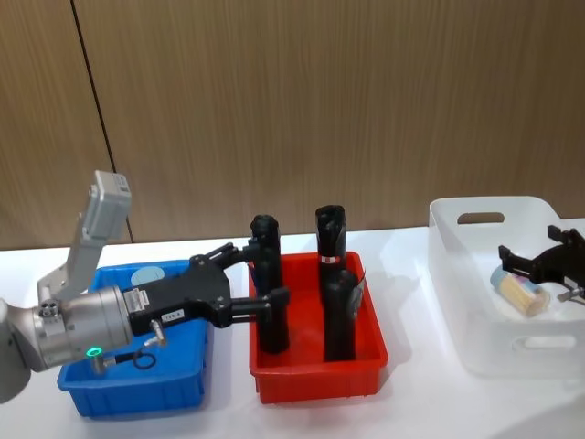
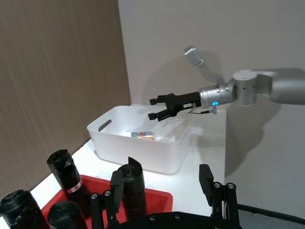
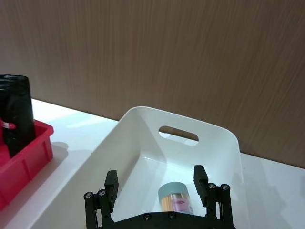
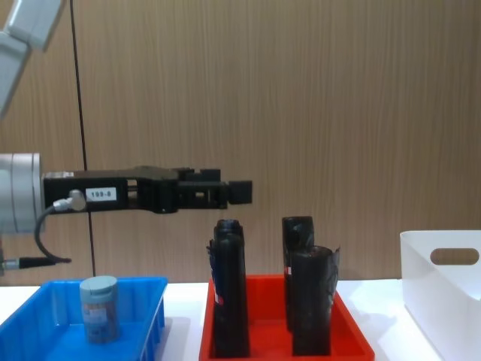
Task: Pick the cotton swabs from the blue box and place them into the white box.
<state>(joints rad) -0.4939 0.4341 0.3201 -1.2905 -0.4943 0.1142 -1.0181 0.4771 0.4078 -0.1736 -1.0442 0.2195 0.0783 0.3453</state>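
Note:
One cotton swabs tub [image 1: 519, 291] lies on its side inside the white box [image 1: 475, 347], also seen as the tub [image 3: 176, 198] in the box [image 3: 143, 143] and as the tub [image 2: 143, 135]. My right gripper [image 1: 537, 271] hovers open just above it, fingers [image 3: 111, 184] apart and empty. A second tub [image 4: 99, 307] stands upright in the blue box [image 4: 154, 331], its pale blue lid [image 1: 146, 274] showing beside my left arm. My left gripper [image 1: 270, 274] is open and empty, held high [image 4: 225, 192] over the blue box's right side and the red bin's left edge.
A red bin [image 1: 320, 380] between the two boxes holds four tall black wrapped cylinders [image 1: 334, 315]. A wooden wall stands close behind the white table. The white box sits at the table's right end [image 2: 143, 148].

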